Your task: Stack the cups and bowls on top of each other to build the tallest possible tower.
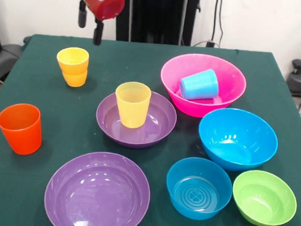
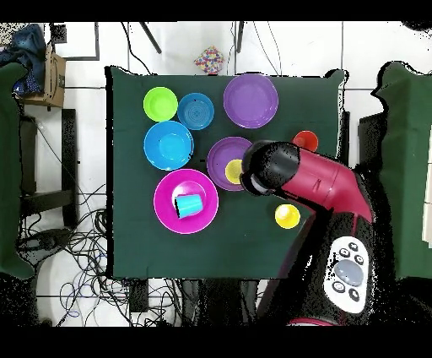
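Eleven pieces: five cups and six bowls spread over the green surface (image 1: 49, 85).
Tool (image 1: 90, 22): hangs at the top left of the front view, above the surface's far left part; two dark fingers (image 1: 97, 33) point down with a gap between them, holding nothing.
Amber-yellow cups (image 1: 73, 66): two nested upright (one inside the other), below the tool and slightly to its left, clear of it.
Pale yellow cup (image 1: 133, 104): upright inside the nearer-centre purple bowl (image 1: 160, 125), well to the right of and below the tool.
Orange cup (image 1: 20, 128): upright at the left edge, well apart from the tool.
Light blue cup (image 1: 199, 84): lying on its side inside the pink bowl (image 1: 174, 73), far to the tool's right.
Second purple bowl (image 1: 97, 194): front centre, empty.
Big blue bowl (image 1: 238, 138): just in front of the pink one, empty.
Small blue bowl (image 1: 198, 188): beside the small green bowl (image 1: 264, 197), both at the front right.
Overhead view: the red and black arm (image 2: 308, 181) covers part of the purple bowl's edge; the amber cups (image 2: 287, 216) sit just beside it.
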